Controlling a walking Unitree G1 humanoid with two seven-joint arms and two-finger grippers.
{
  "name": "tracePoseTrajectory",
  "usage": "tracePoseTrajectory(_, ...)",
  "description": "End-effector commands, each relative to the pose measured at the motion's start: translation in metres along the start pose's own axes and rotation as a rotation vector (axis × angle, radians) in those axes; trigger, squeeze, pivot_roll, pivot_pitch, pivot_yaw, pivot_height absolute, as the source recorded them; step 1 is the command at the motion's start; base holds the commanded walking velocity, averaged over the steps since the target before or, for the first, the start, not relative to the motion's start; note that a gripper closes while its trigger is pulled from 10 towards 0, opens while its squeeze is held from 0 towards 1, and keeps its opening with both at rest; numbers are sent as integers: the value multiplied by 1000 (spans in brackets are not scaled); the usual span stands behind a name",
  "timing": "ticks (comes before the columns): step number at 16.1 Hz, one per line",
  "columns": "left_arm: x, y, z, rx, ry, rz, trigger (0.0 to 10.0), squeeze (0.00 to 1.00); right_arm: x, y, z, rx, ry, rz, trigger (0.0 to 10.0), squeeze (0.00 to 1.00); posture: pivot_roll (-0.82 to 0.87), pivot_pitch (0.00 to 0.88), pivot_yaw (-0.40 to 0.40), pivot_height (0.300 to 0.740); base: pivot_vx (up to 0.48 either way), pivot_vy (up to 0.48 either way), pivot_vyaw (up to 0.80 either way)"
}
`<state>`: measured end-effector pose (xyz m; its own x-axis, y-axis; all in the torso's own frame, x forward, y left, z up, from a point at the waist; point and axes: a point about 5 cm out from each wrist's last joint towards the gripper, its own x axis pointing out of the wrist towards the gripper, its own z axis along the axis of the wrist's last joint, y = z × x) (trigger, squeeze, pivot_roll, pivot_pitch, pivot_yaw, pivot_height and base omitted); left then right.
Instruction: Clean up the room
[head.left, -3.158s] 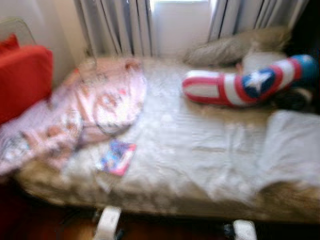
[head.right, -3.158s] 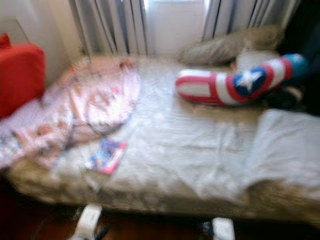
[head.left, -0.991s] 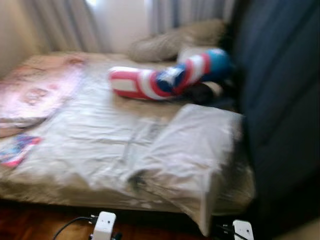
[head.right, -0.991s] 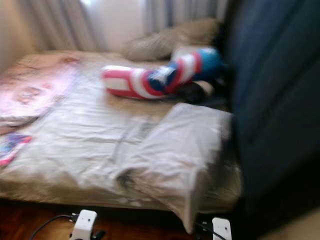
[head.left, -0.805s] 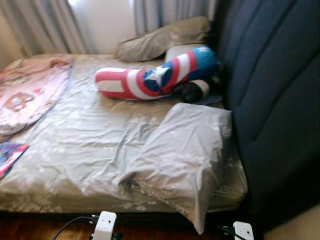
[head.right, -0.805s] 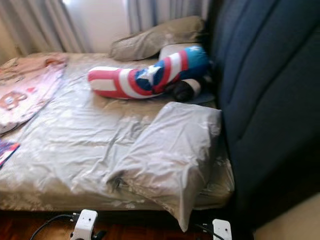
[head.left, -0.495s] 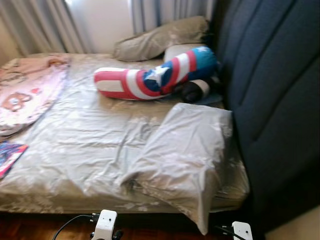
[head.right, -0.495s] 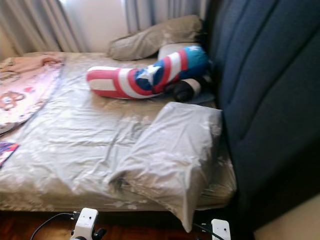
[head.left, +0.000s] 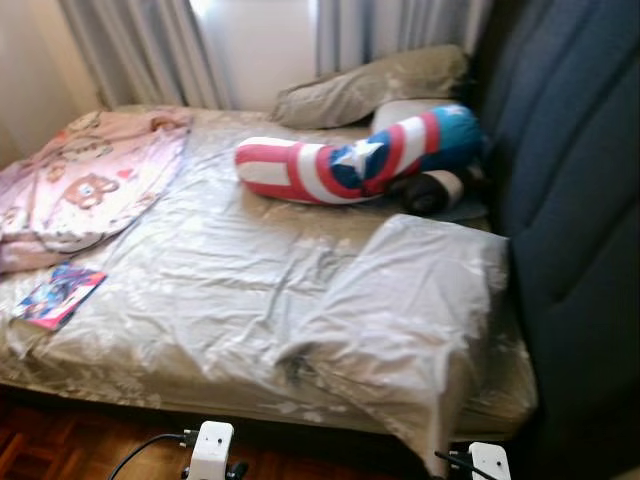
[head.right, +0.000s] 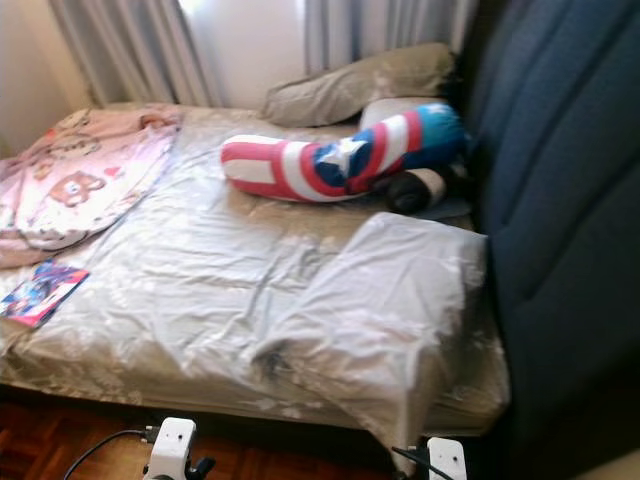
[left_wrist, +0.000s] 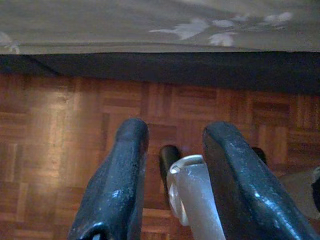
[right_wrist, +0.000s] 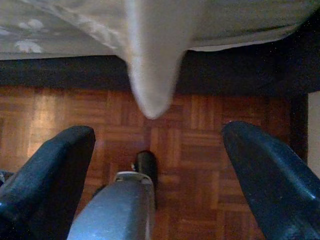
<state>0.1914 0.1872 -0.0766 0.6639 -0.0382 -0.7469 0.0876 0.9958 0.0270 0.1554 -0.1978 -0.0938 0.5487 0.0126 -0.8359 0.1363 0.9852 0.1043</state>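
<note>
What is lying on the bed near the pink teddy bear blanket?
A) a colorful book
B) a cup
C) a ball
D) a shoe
A, a flat colorful book lies on the sheet just beside the edge of the pink teddy bear blanket, near the front corner of the bed.

A home bedroom — rumpled bed, pillows, curtained window, parquet floor.

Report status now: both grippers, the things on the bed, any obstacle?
Left gripper and right gripper open, low over the floor, holding nothing. Grey pillow overhangs the bed edge; book beside pink blanket. No obstacle seen.
</note>
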Motion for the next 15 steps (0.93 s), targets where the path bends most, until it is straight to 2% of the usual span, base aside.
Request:
tracePoseTrajectory(1, -1, 3, -2, 11, 13, 9, 10000, 0, 1, 4, -1, 7, 4, 8, 10000, 0, 8, 0, 5, 740, 0, 0, 0)
tracePoseTrajectory(4, -1, 3, -3, 4, 8, 2, 10000, 0, 0, 3, -1, 12, 1, 6, 10000, 0, 9, 0, 5, 740, 0, 0, 0)
tracePoseTrajectory(9, -2, 5, -4, 4, 8, 2, 10000, 0, 0, 4, -2, 4, 7, 13, 10000, 0, 11, 0, 4, 740, 0, 0, -703)
tracePoseTrajectory(15, -1, 3, -1, 3, 2, 3, 10000, 0, 0, 4, 0, 17, -7, 9, 10000, 0, 12, 0, 4, 740, 0, 0, 0)
